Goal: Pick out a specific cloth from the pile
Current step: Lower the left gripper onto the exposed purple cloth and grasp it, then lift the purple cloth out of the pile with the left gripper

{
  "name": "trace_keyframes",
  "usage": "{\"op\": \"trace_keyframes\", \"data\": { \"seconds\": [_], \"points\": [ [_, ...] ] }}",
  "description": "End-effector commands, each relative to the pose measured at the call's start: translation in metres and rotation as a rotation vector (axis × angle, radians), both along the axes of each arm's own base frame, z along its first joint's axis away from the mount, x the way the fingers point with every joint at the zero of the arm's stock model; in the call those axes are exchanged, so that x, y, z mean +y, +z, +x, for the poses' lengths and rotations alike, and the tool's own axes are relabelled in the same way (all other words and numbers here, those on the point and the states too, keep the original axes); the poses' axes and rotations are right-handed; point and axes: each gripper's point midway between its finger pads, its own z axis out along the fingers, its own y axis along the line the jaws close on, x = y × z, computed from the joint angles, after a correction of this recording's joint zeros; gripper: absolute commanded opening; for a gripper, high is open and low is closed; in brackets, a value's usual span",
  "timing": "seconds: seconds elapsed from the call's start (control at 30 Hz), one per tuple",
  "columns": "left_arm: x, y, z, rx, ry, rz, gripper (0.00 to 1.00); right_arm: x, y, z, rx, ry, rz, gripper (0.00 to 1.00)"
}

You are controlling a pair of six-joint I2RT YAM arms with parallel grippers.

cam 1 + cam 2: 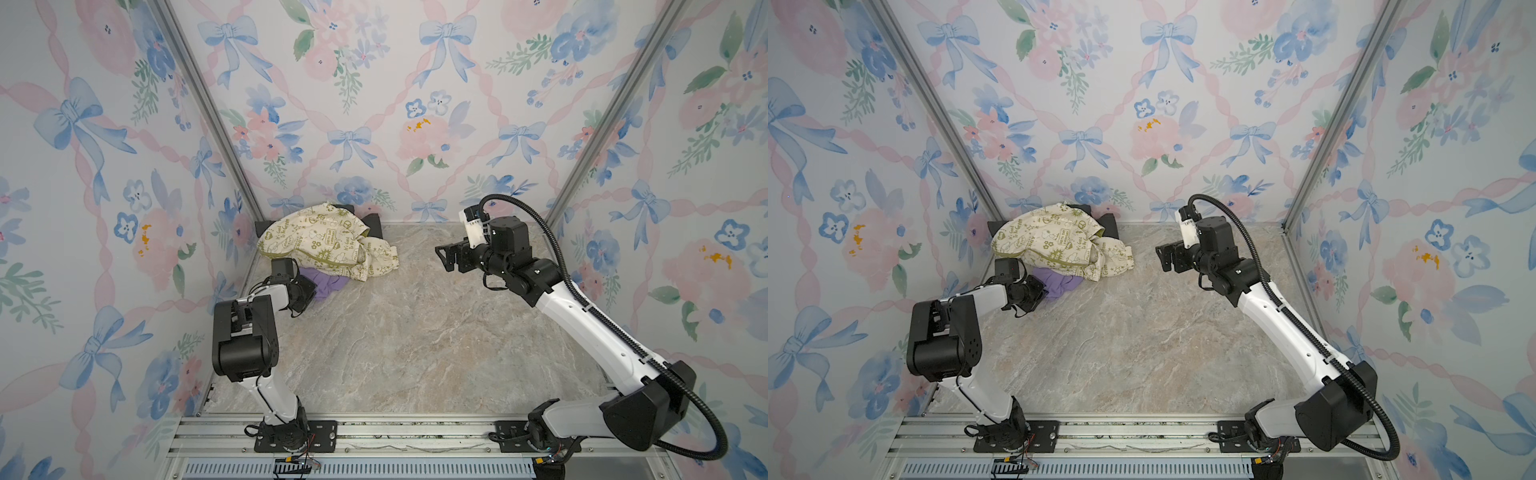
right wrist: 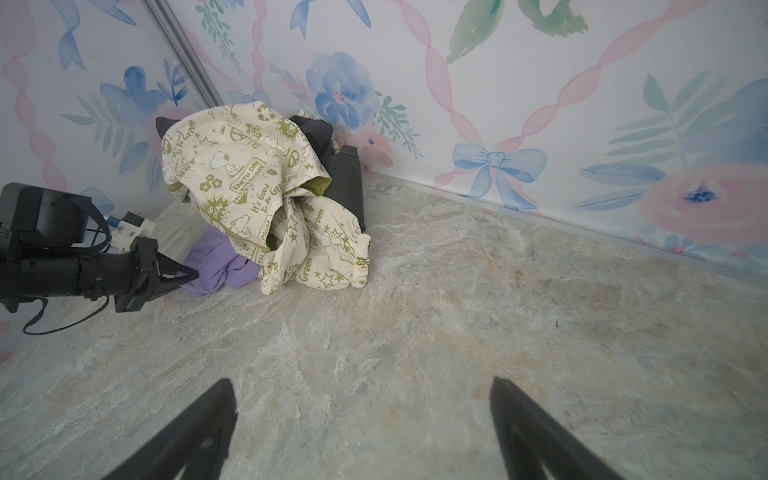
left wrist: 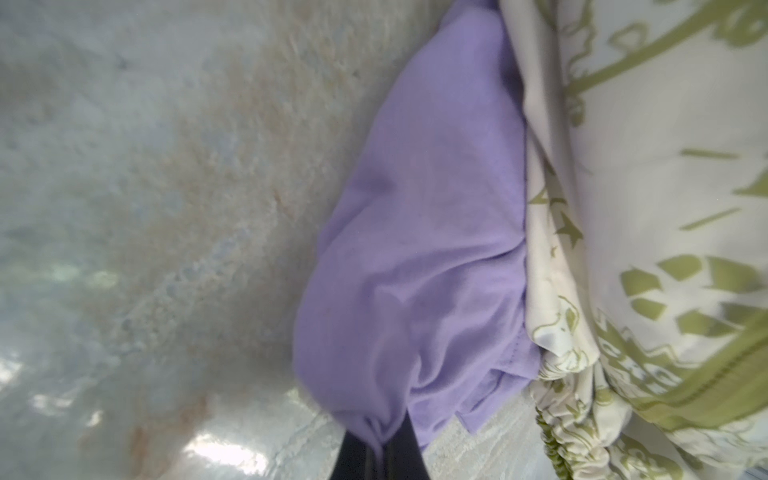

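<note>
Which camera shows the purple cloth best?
Left wrist view: the purple cloth looms large, its edge pinched in the left claw. The right wrist view shows it smaller; both top views, only a patch.

My left arm (image 1: 270,296) is folded, elbow raised, forearm reaching low and forward. Its pincer (image 2: 189,276) is pinched tight on the cloth (image 3: 415,249). My right arm (image 1: 582,322) stretches forward with the wrist turned left, its pincer (image 1: 442,255) held in the air, jaws spread wide.
</note>
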Motion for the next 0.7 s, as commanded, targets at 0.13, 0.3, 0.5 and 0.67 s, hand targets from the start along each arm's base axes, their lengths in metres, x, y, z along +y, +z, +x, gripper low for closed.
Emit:
{"op": "trace_keyframes", "data": {
  "seconds": [0.13,0.3,0.5,0.67],
  "points": [
    [0.011,0.116,0.023,-0.275,0.049,0.040,0.00,-0.004,0.010,-0.010,-0.031,-0.003,0.002,0.97],
    [0.016,0.190,0.028,-0.439,0.081,0.067,0.00,-0.008,0.009,-0.015,-0.047,-0.005,-0.003,0.97],
    [0.016,0.264,0.032,-0.597,0.094,0.068,0.00,-0.010,0.008,-0.020,-0.049,0.010,-0.030,0.97],
    [0.012,0.315,0.033,-0.700,0.090,0.058,0.00,-0.012,0.010,-0.021,-0.065,0.009,-0.039,0.97]
  ]
}}
